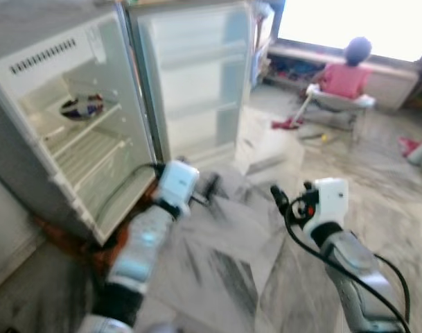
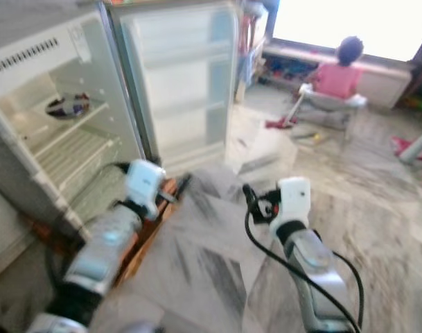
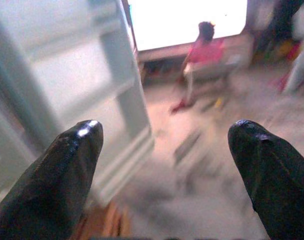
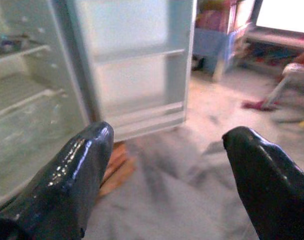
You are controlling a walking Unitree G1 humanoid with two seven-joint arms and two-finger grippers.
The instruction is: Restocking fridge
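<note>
Ahead and to the robot's left, the fridge (image 1: 72, 132) stands with its door (image 1: 197, 83) swung fully back, its white wire shelves mostly bare; a dark, bowl-like item (image 1: 81, 106) rests on the upper shelf, too blurred to identify. The left claw (image 1: 209, 187) hovers low just in front of the fridge's bottom edge, near the foot of the door, its two black fingers (image 3: 52, 185) spread wide with nothing between them. The right claw (image 1: 278, 198) hangs farther right over the grey marble floor (image 1: 266, 277), well apart from the fridge, also spread wide and holding nothing. Beyond, a person in pink (image 1: 346, 73) sits by a bright window (image 1: 356, 24).
</note>
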